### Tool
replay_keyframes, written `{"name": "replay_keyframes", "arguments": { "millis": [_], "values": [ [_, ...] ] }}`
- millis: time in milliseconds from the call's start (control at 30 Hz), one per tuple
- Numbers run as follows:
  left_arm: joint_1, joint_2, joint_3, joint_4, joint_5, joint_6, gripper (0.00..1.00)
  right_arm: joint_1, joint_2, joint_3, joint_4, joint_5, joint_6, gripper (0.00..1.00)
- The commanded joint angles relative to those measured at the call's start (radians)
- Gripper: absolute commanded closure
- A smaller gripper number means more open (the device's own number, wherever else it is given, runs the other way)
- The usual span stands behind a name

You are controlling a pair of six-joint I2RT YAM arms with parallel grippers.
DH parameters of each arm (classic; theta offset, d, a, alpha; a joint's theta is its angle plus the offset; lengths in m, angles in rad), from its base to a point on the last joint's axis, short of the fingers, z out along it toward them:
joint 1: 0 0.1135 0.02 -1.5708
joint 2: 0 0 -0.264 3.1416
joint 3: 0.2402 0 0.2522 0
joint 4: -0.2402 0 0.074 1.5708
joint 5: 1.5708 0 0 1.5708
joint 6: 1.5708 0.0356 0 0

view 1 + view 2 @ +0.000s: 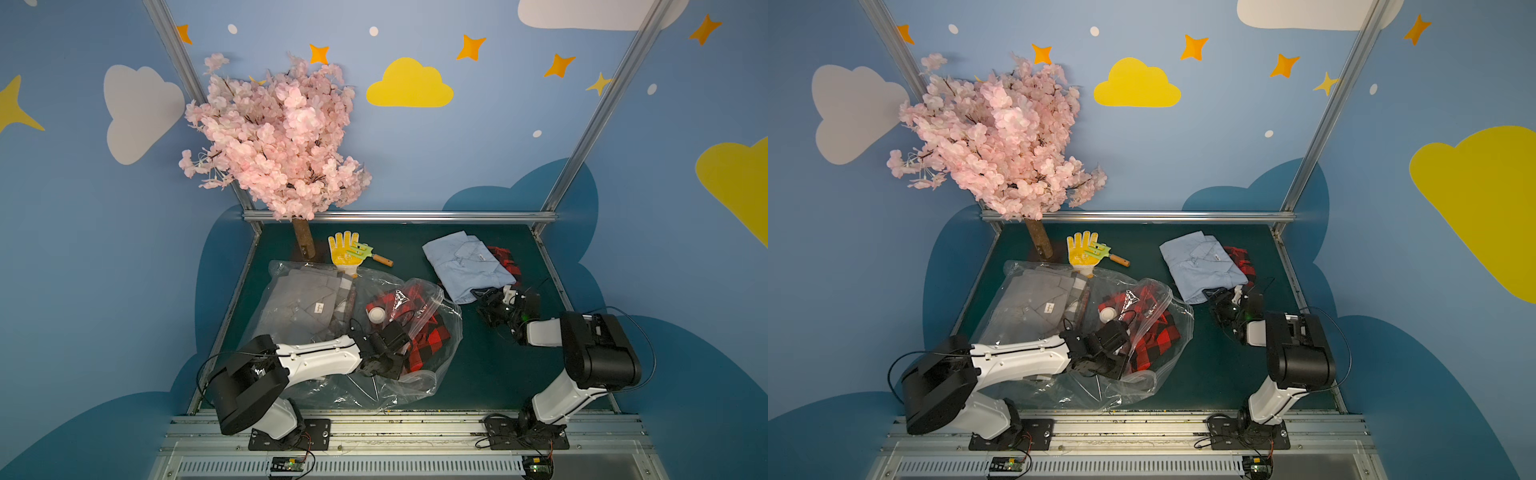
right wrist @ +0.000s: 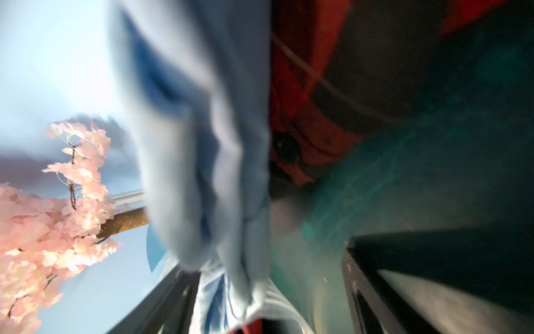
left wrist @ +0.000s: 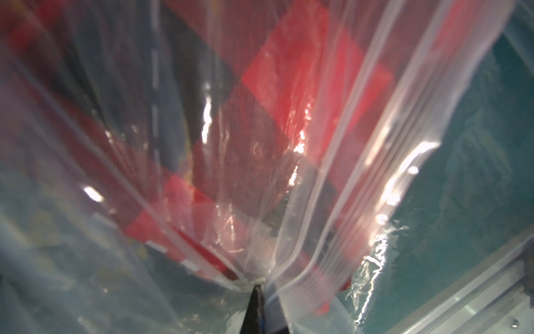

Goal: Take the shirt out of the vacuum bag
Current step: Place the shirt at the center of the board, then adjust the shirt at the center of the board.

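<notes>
Green tabletop: glove beside vacuum bag

Both top views look steeply down from the arms' side, sharing the whole table. Wrist cameras sit close: left at the vacuum bag, right at a blue shirt.
</notes>
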Motion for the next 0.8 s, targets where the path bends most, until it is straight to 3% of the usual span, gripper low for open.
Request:
{"name": "replay_keyframes", "arguments": {
  "millis": [0, 167, 500, 767],
  "values": [
    [-0.007, -0.005, -0.011, -0.018, 0.030, 0.008, 0.95, 0.018, 0.051, 0.019, 0.128, 0.053, 0.052, 0.22],
    [-0.008, -0.011, -0.016, -0.020, 0.029, 0.007, 0.95, 0.029, 0.082, 0.019, 0.207, 0.028, 0.094, 0.25],
    [-0.008, -0.003, -0.021, -0.015, 0.035, 0.012, 0.96, 0.049, -0.072, -0.110, 0.182, 0.023, 0.084, 0.27],
    [-0.007, 0.001, -0.017, -0.014, 0.042, 0.017, 0.96, 0.051, -0.054, -0.031, 0.128, 0.020, 0.050, 0.26]
  ]
}}
